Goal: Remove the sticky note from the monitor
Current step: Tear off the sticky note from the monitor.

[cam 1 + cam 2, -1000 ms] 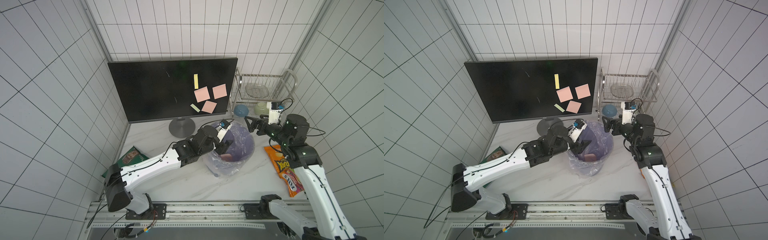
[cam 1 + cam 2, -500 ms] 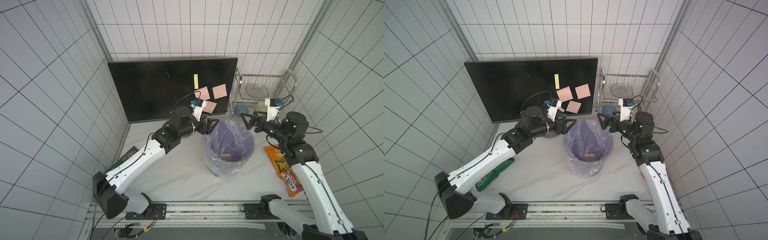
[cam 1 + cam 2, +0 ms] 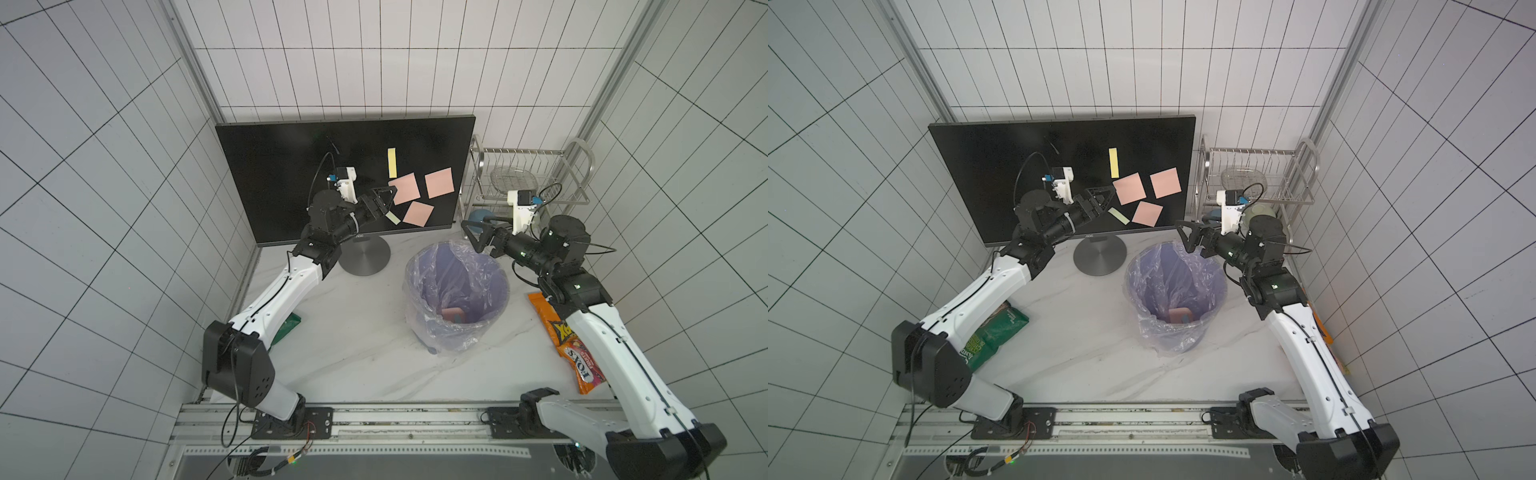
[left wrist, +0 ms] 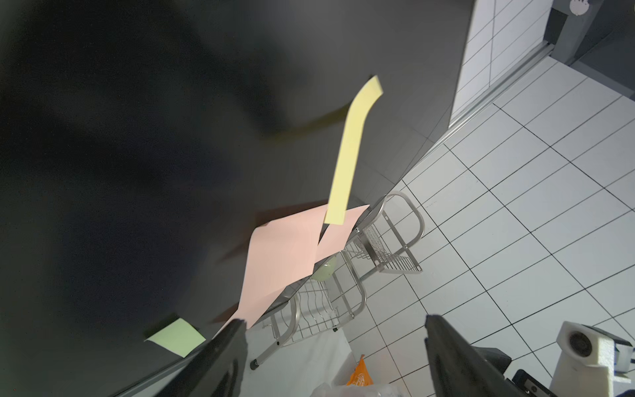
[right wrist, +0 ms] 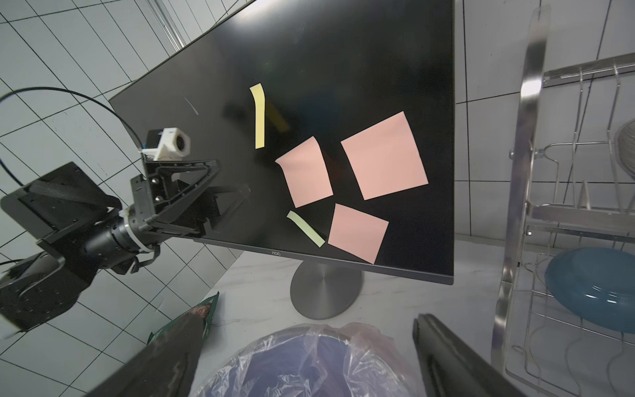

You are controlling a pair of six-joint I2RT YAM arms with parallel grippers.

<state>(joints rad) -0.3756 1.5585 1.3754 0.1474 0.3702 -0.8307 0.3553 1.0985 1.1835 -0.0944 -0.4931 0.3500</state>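
Monitor [image 3: 291, 166]: black, screen dark, upright on round grey base [image 3: 365, 259]. Right half carries three pink sticky notes [image 3: 439, 182], a yellow strip [image 3: 392, 163] and a pale green strip [image 3: 392, 217]; edges curling.

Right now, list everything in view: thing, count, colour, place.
monitor: 1, black, back of table
square sticky notes: 3, pink, on screen
strip notes: 2, yellow and green, on screen
bin: 1, purple, clear liner, mid-table
dish rack: 1, metal, right of monitor
bowls: 2, blue and green, at rack
snack bags: 3, green left; orange, red right
table: 1, white marble
left claw: 1, black, open, by a pink note
right claw: 1, black, open, by bin's rim
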